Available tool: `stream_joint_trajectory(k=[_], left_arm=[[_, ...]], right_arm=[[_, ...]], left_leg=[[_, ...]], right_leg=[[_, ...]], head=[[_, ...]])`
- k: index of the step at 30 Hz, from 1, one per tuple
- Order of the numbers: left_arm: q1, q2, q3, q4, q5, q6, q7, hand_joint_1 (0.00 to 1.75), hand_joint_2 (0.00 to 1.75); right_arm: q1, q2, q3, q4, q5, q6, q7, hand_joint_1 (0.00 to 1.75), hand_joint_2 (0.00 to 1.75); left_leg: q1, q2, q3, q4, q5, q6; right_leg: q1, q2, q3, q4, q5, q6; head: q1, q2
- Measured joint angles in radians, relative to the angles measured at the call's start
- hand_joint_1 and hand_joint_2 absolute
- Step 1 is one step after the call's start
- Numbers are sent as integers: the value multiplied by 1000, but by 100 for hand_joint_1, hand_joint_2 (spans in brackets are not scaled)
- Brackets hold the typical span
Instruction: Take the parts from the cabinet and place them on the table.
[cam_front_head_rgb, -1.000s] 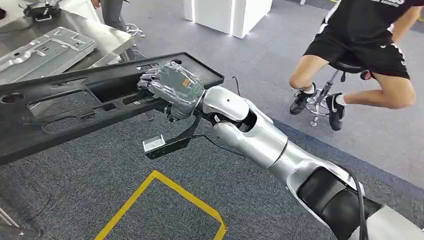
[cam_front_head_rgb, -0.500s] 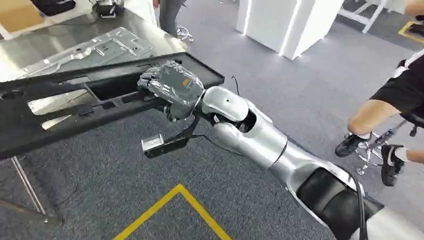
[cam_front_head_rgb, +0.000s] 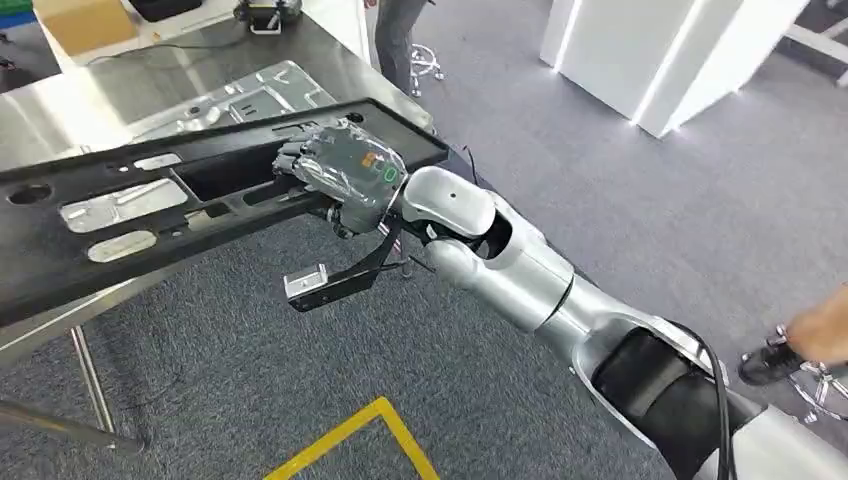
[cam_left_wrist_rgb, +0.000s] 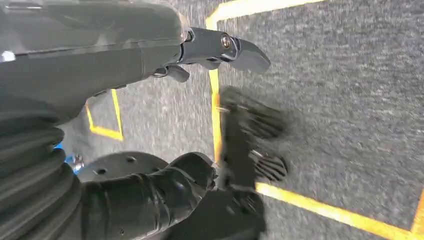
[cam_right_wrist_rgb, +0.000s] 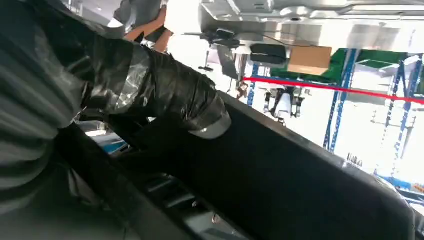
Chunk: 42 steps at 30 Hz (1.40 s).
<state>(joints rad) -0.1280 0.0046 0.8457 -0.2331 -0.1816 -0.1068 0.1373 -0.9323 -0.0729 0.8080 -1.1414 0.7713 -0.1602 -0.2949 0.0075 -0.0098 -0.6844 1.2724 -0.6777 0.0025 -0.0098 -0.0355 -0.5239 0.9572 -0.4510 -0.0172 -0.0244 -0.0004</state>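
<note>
At the far left of the head view, a brown cardboard box (cam_front_head_rgb: 85, 20) is sitting on a white table behind the shiny stainless-steel table (cam_front_head_rgb: 60, 105), its top cut off by the frame edge. The steel table's front is lying hidden under the long black plastic panel with rectangular cut-outs (cam_front_head_rgb: 120, 215), which is running off the left edge, so its full length cannot be made out. Through the cut-outs, bits of bright metal are showing. The panel is hanging flat and slightly tilted above the table's near edge and the grey carpet (cam_front_head_rgb: 620, 180). Just beyond it, a pressed silver sheet-metal part (cam_front_head_rgb: 235, 100) is lying on the table, half covered by the panel. Further right, the right hand (cam_front_head_rgb: 345, 180) is gripping the panel's right end, fingers (cam_front_head_rgb: 295, 165) wrapping over its edge into an opening. In the left wrist view, the left hand (cam_left_wrist_rgb: 150, 50) is hanging over yellow floor tape (cam_left_wrist_rgb: 215, 110); whether its fingers are curling or spreading is hard to tell.
</note>
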Motion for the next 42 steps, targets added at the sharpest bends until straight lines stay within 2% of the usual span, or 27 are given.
stream_joint_trajectory(k=[5, 6, 7, 8, 9, 10, 11, 12, 14, 16, 17, 18, 19, 20, 21, 22, 23, 25, 26, 28, 30, 31, 32, 35, 37, 40, 42], left_arm=[[3, 0, 0, 0, 0, 0, 0, 0, 175], [18, -1, 0, 0, 0, 0, 1, 0, 175], [22, -1, 0, 1, 0, 0, 1, 0, 175], [29, -1, 0, 1, 0, -3, -5, 0, 175], [23, 3, 0, 0, 0, -11, -13, 0, 175], [19, 7, 0, -1, 0, -14, -14, 0, 175], [23, 8, 0, -1, 0, -17, -16, 0, 175], [22, 8, 0, -1, 0, -22, -19, 0, 175], [21, 8, 0, -1, -8, -37, -27, 0, 175], [24, 8, -2, -2, -19, -48, -34, 0, 175], [32, 7, -2, -2, -20, -57, -35, 0, 175], [40, 7, -3, -2, -21, -67, -39, 0, 175], [50, 5, -3, -2, -21, -71, -40, 0, 175], [62, -2, -3, -2, -23, -77, -43, 0, 175], [61, -7, -3, -3, -27, -82, -47, 0, 175], [56, -7, -3, -5, -28, -84, -51, 0, 175], [56, -8, -4, -10, -31, -89, -54, 0, 175], [58, -8, -6, -14, -37, -89, -54, 0, 175], [56, -8, -6, -16, -38, -89, -54, 0, 175], [50, -9, -8, -20, -43, -93, -59, 0, 175], [48, -9, -10, -26, -49, -98, -60, 0, 175], [48, -9, -10, -28, -51, -102, -60, 0, 175], [49, -9, -10, -30, -52, -104, -60, 0, 175], [61, -9, -10, -32, -52, -108, -59, 0, 175], [55, -9, -11, -33, -53, -113, -58, 0, 175], [58, -9, -11, -39, -55, -118, -57, 0, 175], [57, -11, -11, -39, -56, -120, -56, 0, 175]], right_arm=[[0, 1, 0, 1, 1, 0, 0, 175, 175], [0, 9, 0, 6, 3, 1, 4, 175, 175], [0, 11, 0, 8, 4, 2, 5, 175, 175], [2, 19, 7, 25, 13, 9, 11, 175, 175], [-18, 43, 11, 19, 29, 13, 25, 175, 175], [-33, 54, 11, 15, 32, 13, 31, 175, 175], [-42, 60, 12, 15, 38, 13, 34, 175, 175], [-44, 64, 14, 16, 40, 13, 39, 175, 175], [-33, 66, 25, 20, 48, 17, 49, 175, 175], [-26, 65, 34, 33, 49, 22, 62, 175, 175], [-27, 63, 35, 39, 48, 29, 66, 175, 175], [-29, 63, 35, 45, 47, 39, 70, 175, 175], [-29, 63, 35, 53, 45, 44, 71, 175, 175], [-27, 63, 35, 68, 45, 53, 73, 175, 175], [-25, 60, 36, 87, 45, 55, 75, 175, 175], [-23, 64, 37, 98, 48, 60, 78, 175, 175], [-28, 62, 37, 105, 53, 62, 81, 175, 175], [-56, 74, 37, 116, 54, 63, 89, 175, 175], [-70, 82, 37, 118, 54, 64, 89, 175, 175], [-79, 90, 37, 140, 56, 66, 88, 175, 175], [-72, 93, 39, 180, 59, 70, 84, 175, 175], [-64, 95, 41, 202, 60, 69, 82, 175, 175], [-57, 97, 42, 221, 60, 69, 81, 175, 175], [-48, 103, 43, 261, 59, 68, 75, 175, 175], [-49, 108, 43, 282, 58, 70, 72, 175, 175], [-45, 119, 52, 329, 58, 71, 62, 175, 175], [-45, 128, 53, 376, 57, 68, 49, 175, 175]], left_leg=[[0, 1, -11, -16, -9, 0], [-1, 10, -44, -127, 60, 6], [-3, 25, -54, -192, 163, 14], [-23, 86, -54, -284, 423, 38], [-28, 40, -22, -266, 352, 47], [-17, 24, 8, -273, 340, 57], [-19, 18, 33, -277, 322, 61], [-18, 8, 56, -282, 305, 68], [-13, -24, 113, -294, 273, 66], [-9, -53, 170, -301, 237, 59], [-8, -65, 196, -301, 217, 55], [-8, -73, 221, -301, 196, 53], [-9, -76, 246, -301, 172, 50], [-7, -81, 256, -302, 148, 45], [-10, -92, 280, -284, 124, 37], [-12, -98, 298, -297, 98, 28], [-6, -98, 333, -319, 93, 26], [-10, -91, 297, -231, 152, 11], [-10, -61, 286, -192, 151, 9], [-6, -12, 221, -101, 87, -5], [0, -3, 151, -24, -10, -16], [3, -1, 129, -17, -18, -20], [5, 2, 125, -44, 12, -22], [6, 10, 178, -259, 192, -18], [-2, 20, 161, -262, 115, -4], [1, 15, 158, -268, 180, 22], [5, 13, 164, -274, 198, 34]], right_leg=[[0, -5, 17, -2, -11, 0], [4, -24, 89, -9, -63, 2], [6, -33, 116, -10, -86, 3], [14, -45, 169, -16, -151, 17], [10, -61, 210, 31, -137, 32], [1, -54, 164, 124, -104, 33], [1, -16, 111, 217, -66, 37], [0, 13, 48, 296, -61, 37], [-5, 30, -64, 370, -152, 42], [-6, 30, -148, 343, -261, 45], [-5, 31, -180, 305, -271, 45], [-2, 31, -206, 248, -231, 41], [-1, 34, -225, 175, -131, 34], [2, 41, -233, 78, 76, 23], [11, 52, -248, 24, 189, 17], [16, 59, -221, 41, 197, 8], [19, 58, -202, 45, 173, 3], [13, 55, -175, 29, 165, -19], [10, 54, -170, 22, 167, -23], [7, 54, -168, 22, 159, -31], [7, 49, -170, 24, 152, -29], [7, 46, -171, 27, 148, -28], [7, 44, -172, 32, 143, -27], [6, 36, -164, 45, 130, -20], [10, 35, -175, 50, 135, -7], [10, 30, -173, 49, 136, 13], [8, 32, -195, 101, 91, 23]], head=[[1, 0], [1, 0], [0, 0], [2, 0], [3, 0], [1, 1], [5, 0], [5, 0], [4, 0], [5, 0], [4, 0], [5, 0], [4, 0], [7, 0], [0, 0], [5, 0], [8, 0], [6, 0], [5, 0], [2, 0], [2, 0], [2, 0], [2, 0], [1, 0], [2, 0], [3, 0], [3, 0]])
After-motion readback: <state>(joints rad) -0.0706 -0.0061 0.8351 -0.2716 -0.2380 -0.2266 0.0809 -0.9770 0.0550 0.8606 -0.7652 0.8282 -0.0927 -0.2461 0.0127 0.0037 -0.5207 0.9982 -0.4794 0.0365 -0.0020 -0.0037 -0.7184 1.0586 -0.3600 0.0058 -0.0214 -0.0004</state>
